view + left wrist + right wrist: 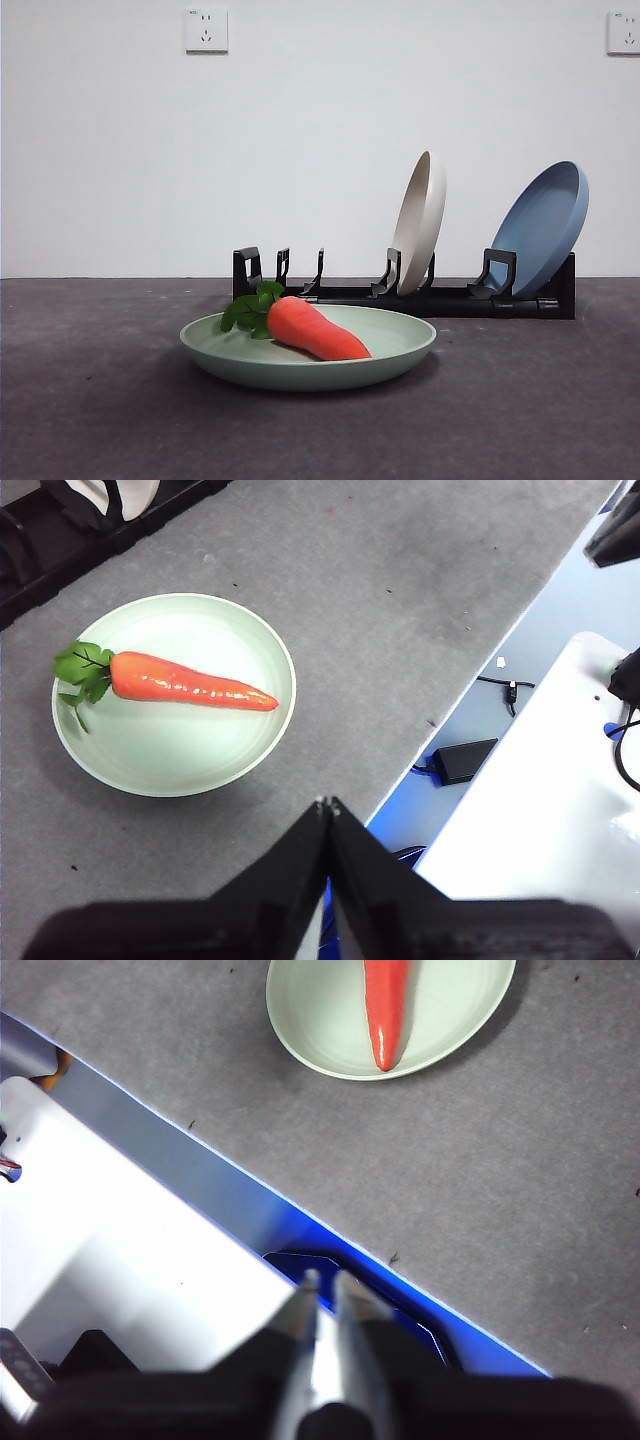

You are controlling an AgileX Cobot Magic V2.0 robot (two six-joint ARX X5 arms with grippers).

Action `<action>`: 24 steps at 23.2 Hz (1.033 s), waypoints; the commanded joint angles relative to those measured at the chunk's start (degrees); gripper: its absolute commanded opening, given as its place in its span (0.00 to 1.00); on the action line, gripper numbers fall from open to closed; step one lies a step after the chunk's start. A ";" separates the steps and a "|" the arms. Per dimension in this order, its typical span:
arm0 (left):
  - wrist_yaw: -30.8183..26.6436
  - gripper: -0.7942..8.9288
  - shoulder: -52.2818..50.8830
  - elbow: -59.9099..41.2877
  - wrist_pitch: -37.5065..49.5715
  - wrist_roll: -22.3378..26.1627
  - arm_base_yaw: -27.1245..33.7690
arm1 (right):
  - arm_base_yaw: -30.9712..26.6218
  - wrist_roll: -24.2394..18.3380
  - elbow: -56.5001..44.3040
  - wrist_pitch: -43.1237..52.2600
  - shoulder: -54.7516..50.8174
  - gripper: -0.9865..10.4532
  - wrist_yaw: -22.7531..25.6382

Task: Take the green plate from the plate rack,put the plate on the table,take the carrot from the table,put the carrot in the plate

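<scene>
The green plate point(300, 368) lies flat on the dark grey table point(90, 400), in front of the black plate rack point(440, 296). The orange carrot point(312, 330) rests inside the plate, leaves toward the rack. The left wrist view shows the same plate point(170, 750) and carrot point(190, 681) from above. In the right wrist view the plate point(330, 1030) and the carrot point(385, 1010) are partly cut off. My left gripper point(326, 803) is shut and empty, back over the table's edge. My right gripper point(323, 1278) is also shut and empty, over the table's edge, away from the plate.
A cream-white plate point(420, 222) and a blue plate point(543, 226) stand upright in the rack's slots. Beyond the table edge lie a black adapter point(458, 760) with cables and a white surface point(540, 820).
</scene>
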 commanded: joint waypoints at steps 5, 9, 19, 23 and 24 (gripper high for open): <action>-0.20 0.08 -0.07 -0.07 0.07 -0.17 0.00 | 0.17 0.11 -0.17 0.17 -0.09 0.09 0.11; -0.20 0.08 -0.07 -0.07 0.07 -0.17 0.00 | 0.17 0.11 -0.17 0.17 -0.11 0.09 0.11; -9.03 0.08 -1.40 -0.17 8.02 12.79 5.42 | 0.17 0.11 -0.17 0.17 -0.11 0.09 0.11; -3.28 0.08 -4.68 -2.25 22.49 20.00 16.26 | 0.17 0.13 -0.17 0.17 -0.11 0.09 0.11; -1.11 0.08 -5.77 -3.15 25.59 20.57 19.30 | 0.17 0.13 -0.17 0.17 -0.11 0.09 0.11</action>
